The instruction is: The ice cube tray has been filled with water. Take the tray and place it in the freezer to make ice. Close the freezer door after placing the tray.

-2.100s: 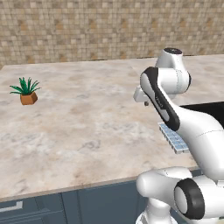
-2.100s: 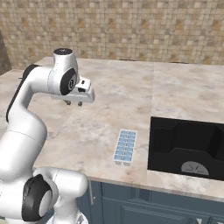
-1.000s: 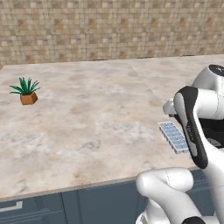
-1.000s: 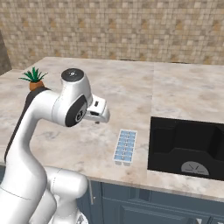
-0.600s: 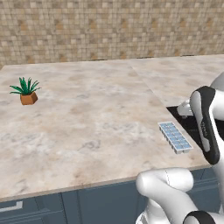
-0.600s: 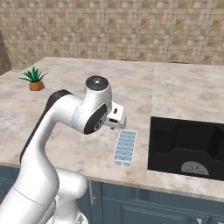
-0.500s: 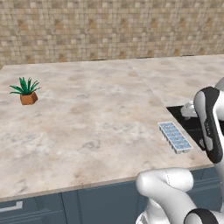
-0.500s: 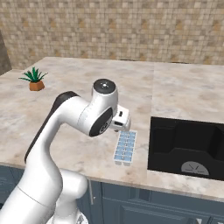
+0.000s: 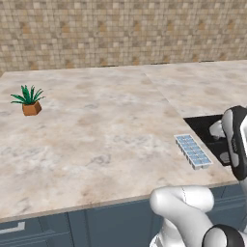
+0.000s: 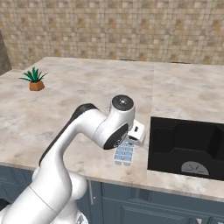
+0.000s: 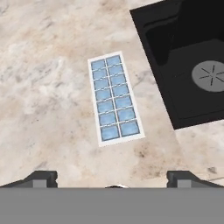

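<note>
The ice cube tray (image 11: 114,97) lies flat on the marble counter, a white rectangle with pale blue water in its cells. It sits near the counter's front edge (image 9: 193,150), just left of the black sink. My gripper (image 11: 113,179) hangs above the tray and looks down on it. Its two dark fingertips (image 11: 41,178) stand wide apart and open, with nothing between them. In the right base view my hand (image 10: 137,134) covers the far end of the tray (image 10: 124,155). The freezer and the freezer door are out of view.
A black sink (image 10: 188,144) is sunk into the counter right beside the tray (image 11: 183,57). A small potted plant (image 9: 30,100) stands far to the left. A tan tiled wall (image 9: 120,34) closes the back of the counter.
The arm has swung to the right and lowered, bringing the hand from mid-counter to just above the tray. The tray has not moved. The jaws stay open.
</note>
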